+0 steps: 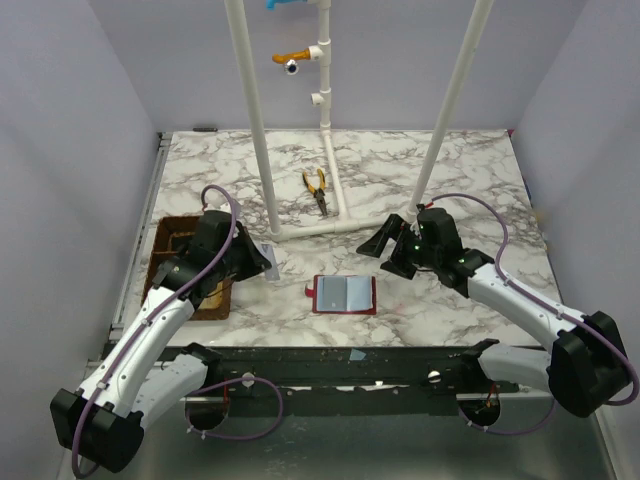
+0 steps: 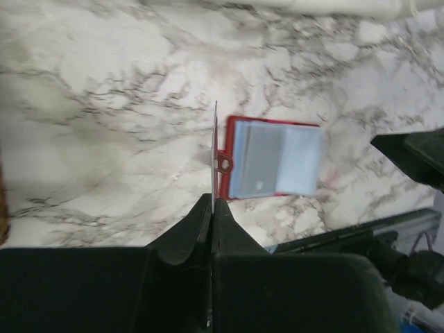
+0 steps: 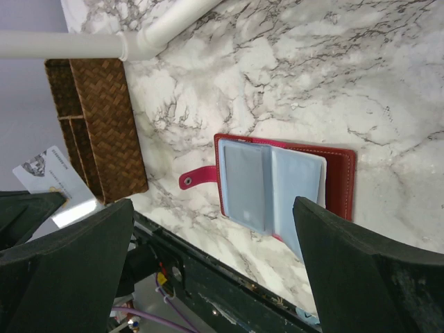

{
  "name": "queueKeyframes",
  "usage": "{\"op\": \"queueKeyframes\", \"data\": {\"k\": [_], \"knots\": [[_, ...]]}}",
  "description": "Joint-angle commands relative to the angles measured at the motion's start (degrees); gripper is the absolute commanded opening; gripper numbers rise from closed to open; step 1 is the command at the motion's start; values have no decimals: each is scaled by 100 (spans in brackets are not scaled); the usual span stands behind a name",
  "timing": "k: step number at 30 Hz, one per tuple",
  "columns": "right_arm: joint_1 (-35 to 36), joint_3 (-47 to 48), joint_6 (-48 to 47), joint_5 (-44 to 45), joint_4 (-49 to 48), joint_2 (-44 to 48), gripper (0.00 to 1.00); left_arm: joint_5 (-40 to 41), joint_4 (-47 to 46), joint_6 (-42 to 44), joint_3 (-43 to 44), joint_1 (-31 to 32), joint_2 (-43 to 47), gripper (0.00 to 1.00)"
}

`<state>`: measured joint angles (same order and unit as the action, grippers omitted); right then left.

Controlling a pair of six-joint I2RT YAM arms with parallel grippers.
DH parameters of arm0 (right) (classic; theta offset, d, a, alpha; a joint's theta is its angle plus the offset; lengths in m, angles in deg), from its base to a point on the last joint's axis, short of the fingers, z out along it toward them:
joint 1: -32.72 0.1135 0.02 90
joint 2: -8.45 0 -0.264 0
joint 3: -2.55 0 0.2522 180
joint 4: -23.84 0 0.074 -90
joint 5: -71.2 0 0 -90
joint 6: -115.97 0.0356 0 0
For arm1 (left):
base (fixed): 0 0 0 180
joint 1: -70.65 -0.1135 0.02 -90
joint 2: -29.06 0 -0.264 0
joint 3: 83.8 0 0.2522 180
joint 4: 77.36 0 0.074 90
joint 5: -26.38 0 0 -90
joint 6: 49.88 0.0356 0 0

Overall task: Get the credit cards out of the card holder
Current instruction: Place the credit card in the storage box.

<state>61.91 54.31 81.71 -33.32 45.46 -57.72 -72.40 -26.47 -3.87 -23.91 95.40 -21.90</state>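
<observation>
Left gripper (image 2: 211, 207) is pinched tight on a thin pale plastic card (image 2: 214, 149) with small print on it. The card stands on edge between the fingers, so the left wrist view shows it only as a line. It is gripped by the middle of one long edge with most of it sticking out, which probably keeps the face clear for setting down. This gripper hangs over the right edge of the brown woven compartment tray (image 1: 160, 250) at the left of the white marble-pattern table (image 1: 450, 180), so the tray looks like the drop spot, though that is a guess. The small red folding card holder (image 1: 344, 294) lies flat and open near the middle of the table, close to the near edge. Its pale blue-grey sleeves face up and its snap strap (image 3: 198, 178) is flung out to the left. Lying open like that keeps the sleeves reachable from above. It is to the right of the left gripper, near but apart, with bare marble between them. Right gripper (image 1: 388, 252) has its fingers spread as wide as they go and holds nothing. It hovers just to the far right of the card holder without touching it, and the holder sits between its fingertips in the right wrist view. It looks ready to drop onto the sleeves for another card. Whether cards remain inside I cannot tell. Yellow-handled pliers (image 1: 318, 190) lie far back by the white pipe frame (image 1: 300, 228), not involved.
</observation>
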Motion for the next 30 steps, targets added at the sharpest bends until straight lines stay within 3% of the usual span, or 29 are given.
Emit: {"op": "queueKeyframes", "data": {"k": [1, 11, 20, 30], "knots": [[7, 387, -90, 428, 292, -228, 100, 615, 1043, 384, 320, -522, 84, 0], [-18, 1495, -250, 837, 784, -1111, 100, 1405, 2136, 617, 1045, -1426, -251, 0], [-209, 2215, -731, 673, 1075, -1979, 100, 1913, 2150, 817, 1059, -2412, -519, 0], [-457, 2392, -1060, 440, 1243, -2330, 100, 2261, 2106, 851, 1257, -3965, -1062, 0]]}}
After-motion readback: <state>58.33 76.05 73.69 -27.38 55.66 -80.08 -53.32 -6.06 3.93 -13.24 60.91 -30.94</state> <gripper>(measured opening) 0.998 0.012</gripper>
